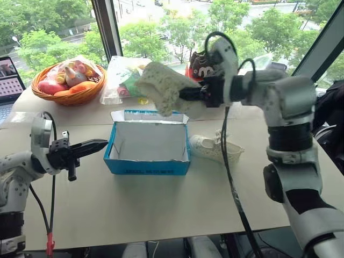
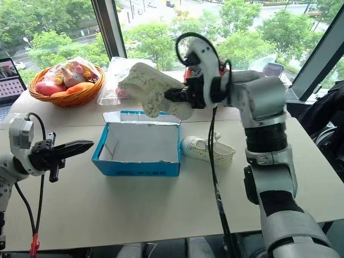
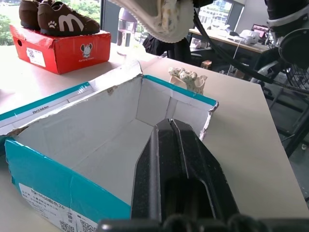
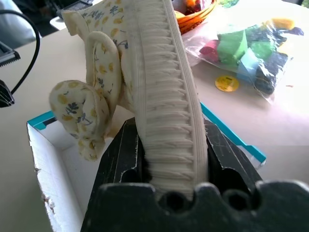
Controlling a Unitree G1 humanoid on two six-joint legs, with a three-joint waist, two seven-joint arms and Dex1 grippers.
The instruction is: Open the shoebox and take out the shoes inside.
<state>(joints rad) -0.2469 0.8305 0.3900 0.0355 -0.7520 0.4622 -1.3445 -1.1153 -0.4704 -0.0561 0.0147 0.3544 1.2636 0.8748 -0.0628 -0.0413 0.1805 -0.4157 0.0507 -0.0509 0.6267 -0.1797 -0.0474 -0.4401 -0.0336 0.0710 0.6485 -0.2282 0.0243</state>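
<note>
Right gripper [image 2: 171,97] fingers clamp a shoe [image 2: 148,88] by its sole edge, high over the far side of the open, empty shoebox [image 1: 148,148]. Second shoe [image 1: 215,148] lies on the worktop [image 1: 161,204], right of the shoebox. Left gripper [image 1: 97,145] fingers closed, holding nothing. Risk: narrow edge grip may let the shoe twist and drop.

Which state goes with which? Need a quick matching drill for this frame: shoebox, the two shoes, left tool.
Things:
1. shoebox
2. shoe in the right tool
3. second shoe
4. left tool

States:
A. lying on the table beside the box
B. shut, holding nothing
C. open, nothing inside
D. lifted above the box, gripped by its sole

Pairs: 1-C, 2-D, 3-A, 4-B
</note>
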